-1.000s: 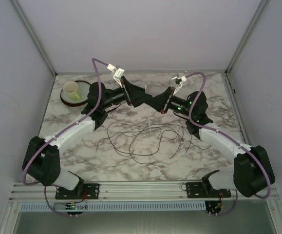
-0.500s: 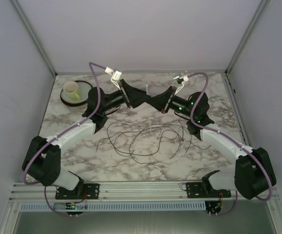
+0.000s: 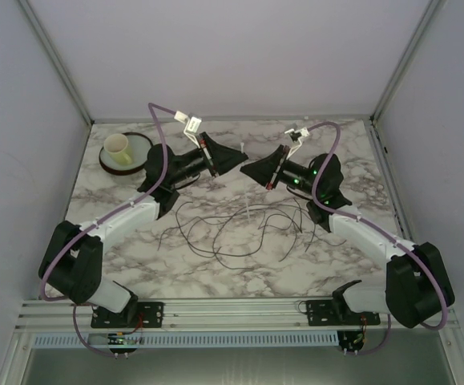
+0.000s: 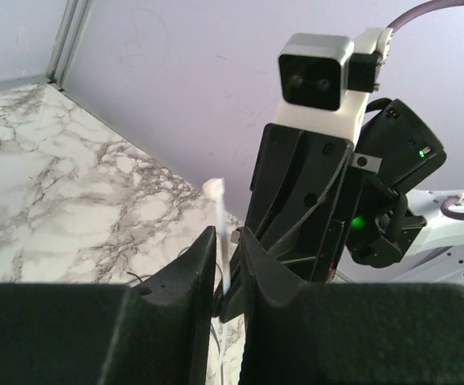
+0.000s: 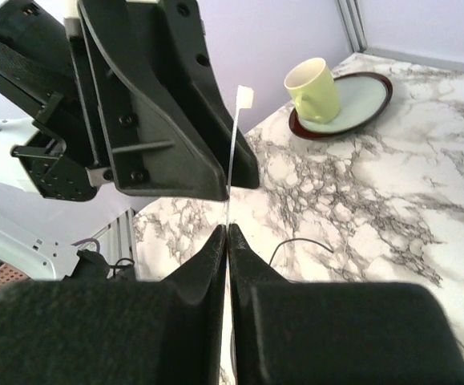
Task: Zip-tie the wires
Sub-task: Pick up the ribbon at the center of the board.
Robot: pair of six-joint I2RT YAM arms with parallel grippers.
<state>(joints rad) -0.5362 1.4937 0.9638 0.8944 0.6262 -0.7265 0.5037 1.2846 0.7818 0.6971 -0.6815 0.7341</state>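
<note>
The right tool (image 5: 227, 233) was shut on the upper part of a white zip tie (image 5: 233, 160) and held the strip upright, head on top, above the surface (image 3: 175, 277); I judge this was to offer it to the other arm; the left tool (image 4: 226, 238) stood narrow, with the strip inside its slim gap but not clearly pinched; the wires (image 3: 240, 228) lay in loose, unbound curls at the middle of the surface, nearer than both tools, so the bundling was not yet begun.
</note>
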